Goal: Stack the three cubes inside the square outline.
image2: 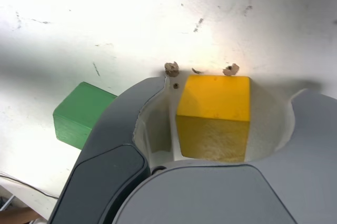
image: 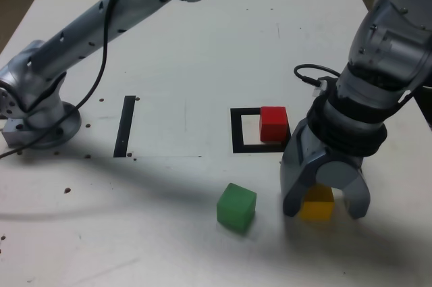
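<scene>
Gripper (image: 325, 207) straddles yellow cube (image: 317, 203) on the bench (image: 189, 64), jaws partly open with gaps either side, not gripping yet. Green cube (image: 236, 207) sits just beside; farther back, red cube (image: 273, 123) overlaps square outline (image: 237, 132) corner. Pick step; next means closing, lifting, carrying to outline.

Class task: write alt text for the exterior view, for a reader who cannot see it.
A robot arm's gripper straddles a yellow cube on a white table, jaws either side. A red cube sits on the right edge of a black square outline; a green cube lies nearer the camera.
</scene>
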